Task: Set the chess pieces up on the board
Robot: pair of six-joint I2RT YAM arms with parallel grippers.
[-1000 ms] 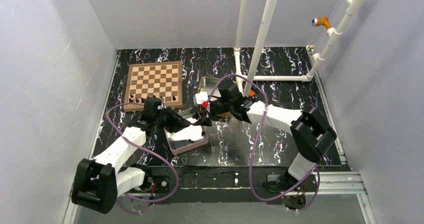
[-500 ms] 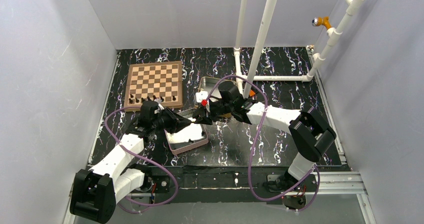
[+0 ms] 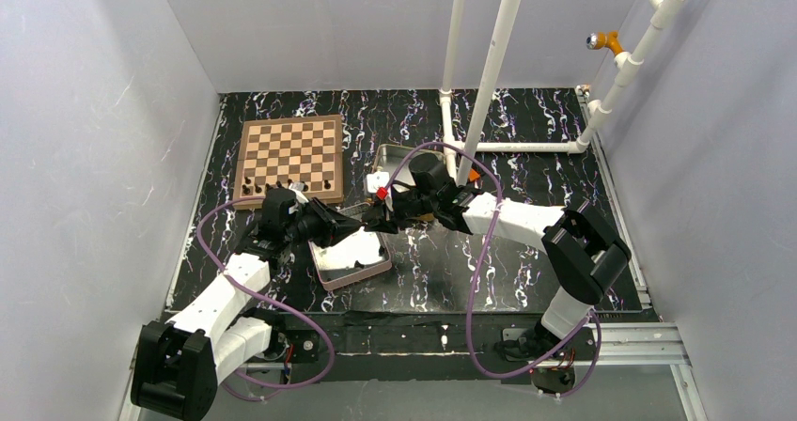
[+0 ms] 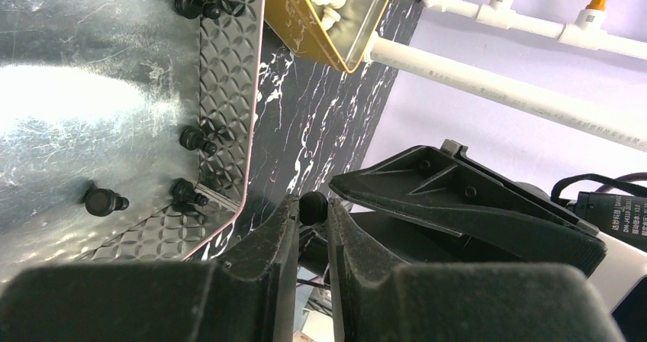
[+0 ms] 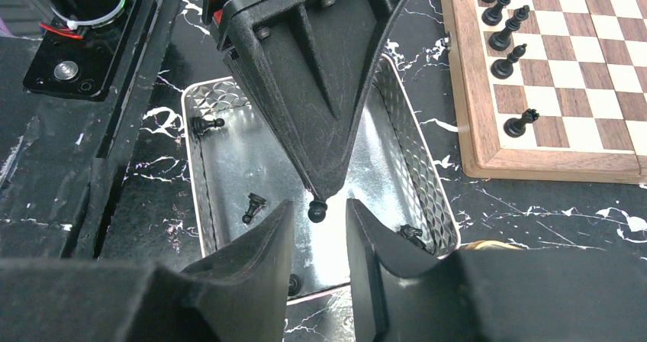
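My left gripper (image 4: pixel 313 204) is shut on a black chess piece (image 4: pixel 313 208); the piece's round head sticks out past the fingertips. In the right wrist view that head (image 5: pixel 317 211) hangs between the jaws of my right gripper (image 5: pixel 319 224), which is open with a narrow gap on each side. The two grippers meet tip to tip (image 3: pixel 367 218) above the silver tin (image 3: pixel 368 272). Several loose black pieces (image 5: pixel 254 204) lie in that tin. The board (image 3: pixel 289 139) lies at the back left with several black pieces (image 5: pixel 503 38) standing along its near edge.
A gold tin (image 4: pixel 305 29) holding white pieces lies to the right of the board. White pipes (image 3: pixel 489 73) rise behind my right arm, and one runs along the table (image 4: pixel 519 82). Grey walls close in the black marbled table (image 3: pixel 526 186).
My right gripper's jaws have narrowed around the head of the piece held by the left gripper. The left arm has risen slightly; both grippers stay tip to tip.
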